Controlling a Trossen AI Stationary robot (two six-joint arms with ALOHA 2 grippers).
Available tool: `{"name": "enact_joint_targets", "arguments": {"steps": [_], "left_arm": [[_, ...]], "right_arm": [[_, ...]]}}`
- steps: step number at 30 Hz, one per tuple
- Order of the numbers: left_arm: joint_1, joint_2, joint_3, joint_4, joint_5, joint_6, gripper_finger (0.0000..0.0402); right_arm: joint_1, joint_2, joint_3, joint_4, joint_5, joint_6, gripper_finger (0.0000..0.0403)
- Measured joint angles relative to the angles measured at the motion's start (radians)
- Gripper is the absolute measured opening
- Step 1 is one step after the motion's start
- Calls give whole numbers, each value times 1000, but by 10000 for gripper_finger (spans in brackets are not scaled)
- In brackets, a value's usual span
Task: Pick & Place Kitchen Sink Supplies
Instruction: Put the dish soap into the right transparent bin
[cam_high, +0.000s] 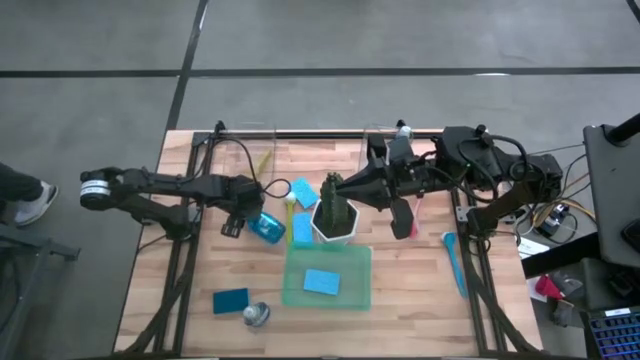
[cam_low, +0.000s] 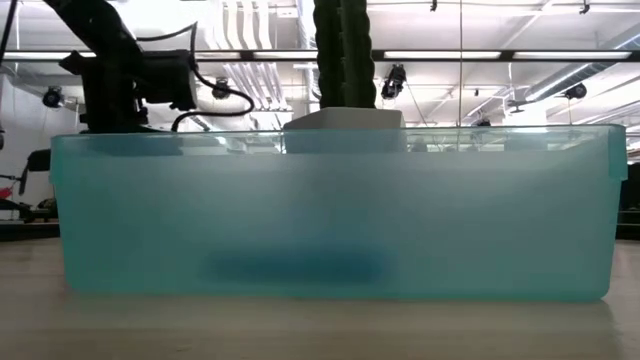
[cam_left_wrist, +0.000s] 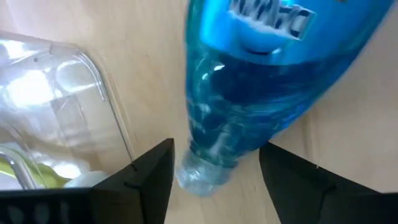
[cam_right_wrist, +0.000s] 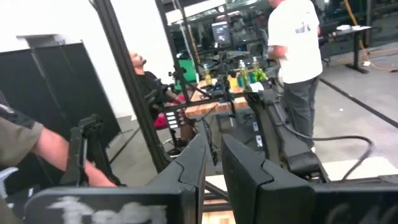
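a dark green plant in a white pot (cam_high: 335, 212) stood on the wooden surface (cam_high: 400, 290) just behind a green tray (cam_high: 352, 290).

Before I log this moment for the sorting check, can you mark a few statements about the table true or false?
1. The left gripper has its fingers open on either side of the lying blue bottle. True.
2. The green tray holds two sponges. False: one light blue sponge lies in it.
3. The plant in the white pot stands upright beside the tray. True.
4. The right gripper grips a brush. False: its fingers are shut on nothing.
5. The dark blue sponge lies inside the tray. False: it lies on the wooden table, apart from the tray.
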Motion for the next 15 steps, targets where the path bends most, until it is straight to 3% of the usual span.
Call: {"name": "enact_joint_targets", "arguments": {"steps": [10,15], "left_arm": [[0,-1,-41,11,27,8,123],[1,0,-17,-35,54,1,92]], "right_arm": [[0,1,0,0,7,8,50],[0,1,0,0,7,6,50]]}}
